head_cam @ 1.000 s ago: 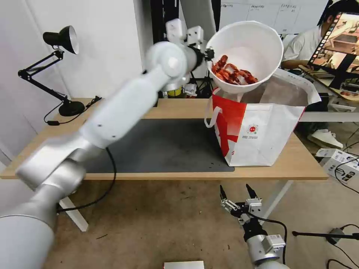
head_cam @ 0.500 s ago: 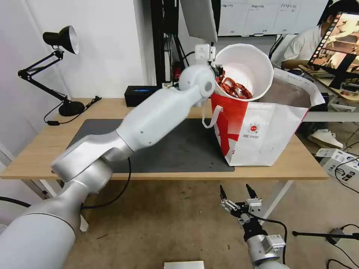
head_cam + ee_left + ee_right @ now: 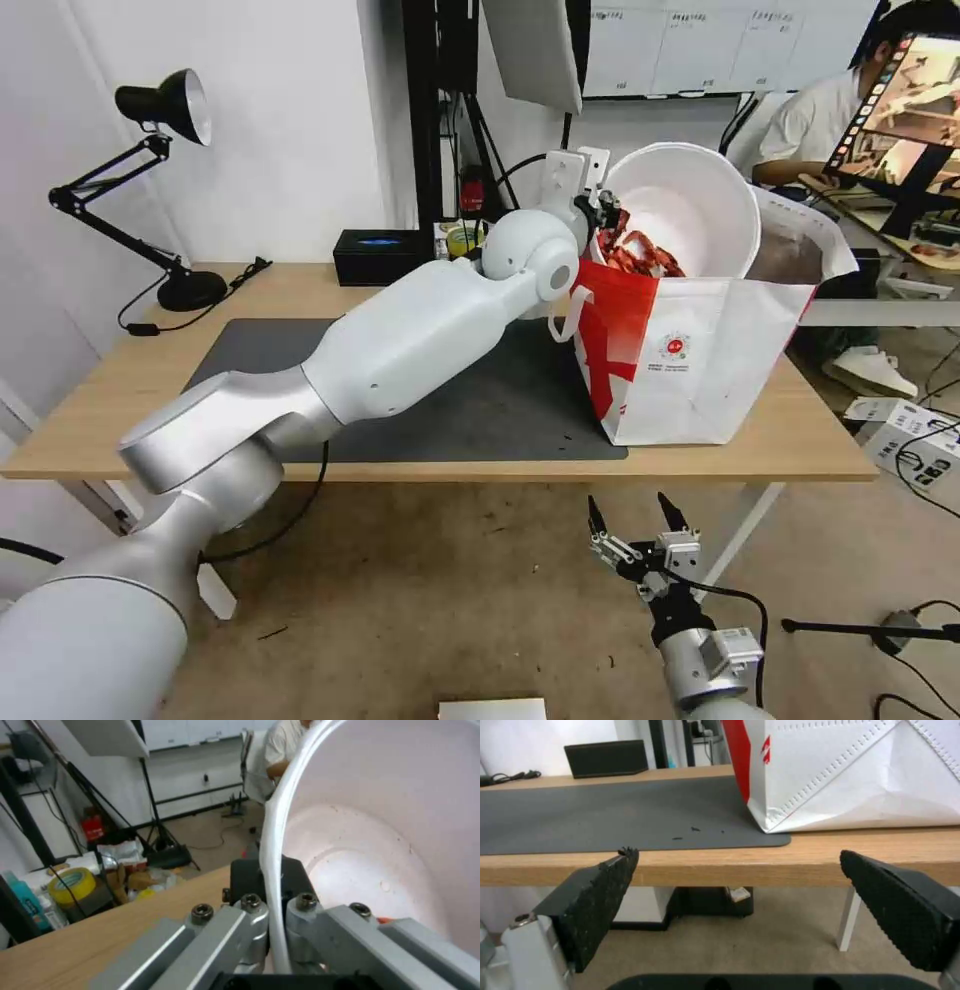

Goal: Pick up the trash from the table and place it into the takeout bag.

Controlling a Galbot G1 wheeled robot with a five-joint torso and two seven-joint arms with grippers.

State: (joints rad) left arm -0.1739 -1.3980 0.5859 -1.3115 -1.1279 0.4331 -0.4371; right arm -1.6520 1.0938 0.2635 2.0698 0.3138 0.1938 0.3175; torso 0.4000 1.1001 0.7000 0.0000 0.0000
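Across the light-wood table (image 3: 120, 400), at centre right of the head view, the takeout bag (image 3: 700, 350) stands open so the left gripper (image 3: 603, 212), clamped on the tilted bowl (image 3: 690, 205) rim, can lower it in, while the right gripper (image 3: 640, 520) waits spread wide below the table's edge.

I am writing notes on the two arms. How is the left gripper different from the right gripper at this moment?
The left gripper is raised at the mouth of the takeout bag; the right gripper hangs low, below the table edge. The left gripper is shut on the rim of the white bowl, which is tilted with red scraps inside; the right gripper is open and holds nothing. Both have two fingers.
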